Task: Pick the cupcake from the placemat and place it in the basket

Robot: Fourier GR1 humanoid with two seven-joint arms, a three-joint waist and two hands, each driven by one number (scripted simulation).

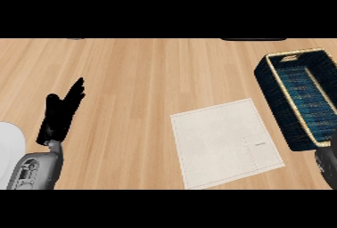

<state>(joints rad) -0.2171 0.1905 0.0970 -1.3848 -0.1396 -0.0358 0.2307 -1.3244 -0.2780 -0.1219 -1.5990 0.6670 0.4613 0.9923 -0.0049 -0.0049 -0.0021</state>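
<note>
**A:** What is seen nearest, along the lower edge?

**B:** At the lower left a grey left forearm is seen coming in over the light wooden counter. Just beside it, at the left edge, part of a white rounded object is cut off by the frame. At the lower right edge only a dark sliver of the right hand is shown. Whether it is open or closed, and whether anything is held in it, cannot be told.

**A:** And the other hand?

**B:** The black left hand is held upright above its forearm at the left. Its fingers are straight and pointed away, fully open, and nothing is held. It is kept well apart from everything on the right.

**A:** What is laid out farther on?

**B:** A white rectangular cloth placemat is laid flat right of centre, slightly turned, with a small faint label near its right side. Beyond and to its right, close to it, a dark blue woven basket with a tan rim is set, running along the right edge.

**A:** Where is the cupcake?

**B:** The cupcake cannot be made out on the placemat or in the visible part of the basket, so its place cannot be told.
</note>
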